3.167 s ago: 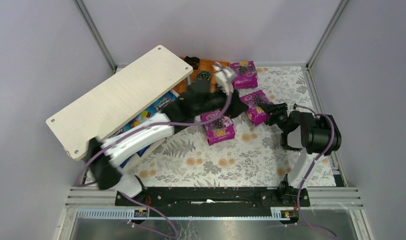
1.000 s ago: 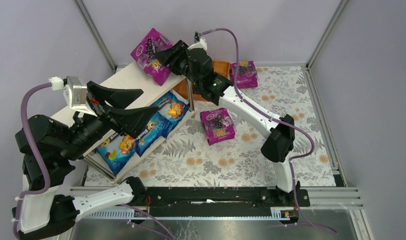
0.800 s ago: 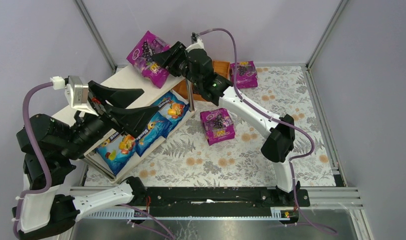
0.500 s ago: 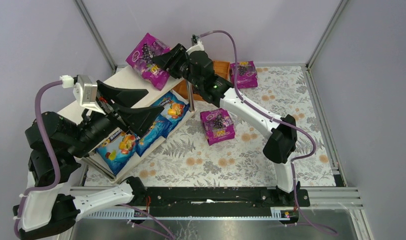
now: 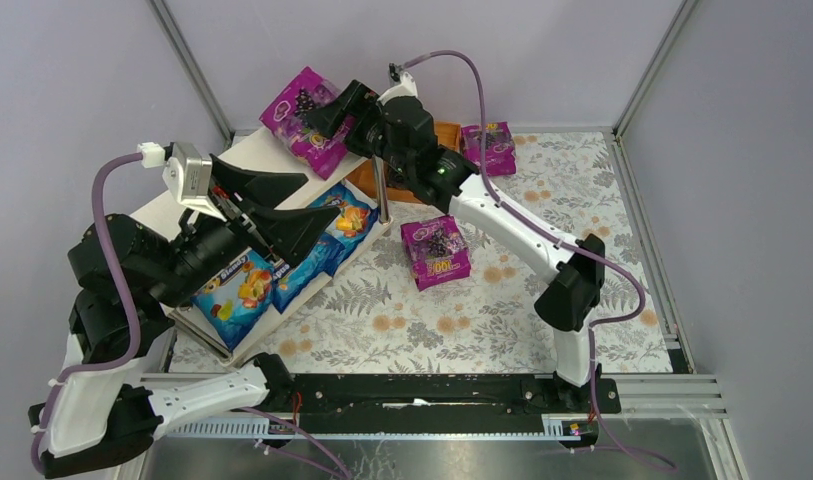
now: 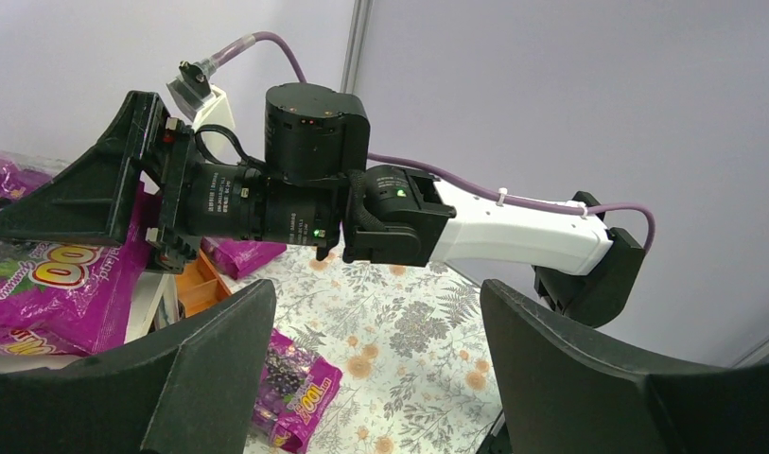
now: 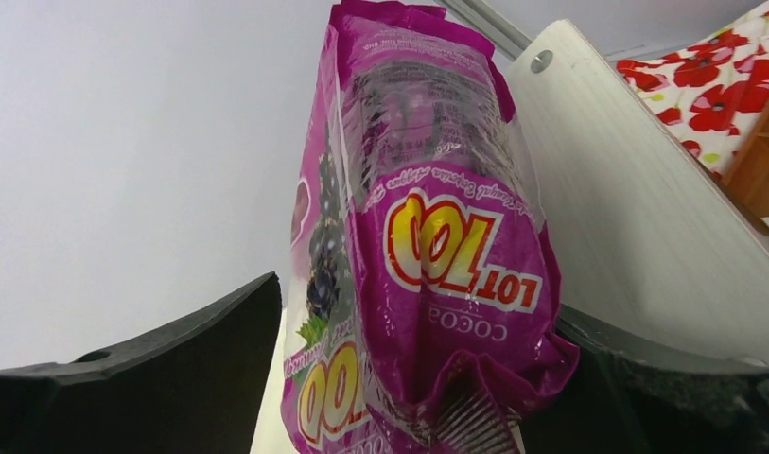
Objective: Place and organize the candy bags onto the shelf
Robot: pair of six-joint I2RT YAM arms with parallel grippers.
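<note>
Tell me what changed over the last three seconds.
The right gripper took a purple bag off the table and carried it up to the shelf's far end. The left gripper pulled back over the shelf, open and empty. Two purple bags and the blue bags stayed put.

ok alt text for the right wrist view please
A purple candy bag with yellow lettering fills the view, between the right arm's wide-open black fingers. The shelf's pale top board slants behind it on the right.
</note>
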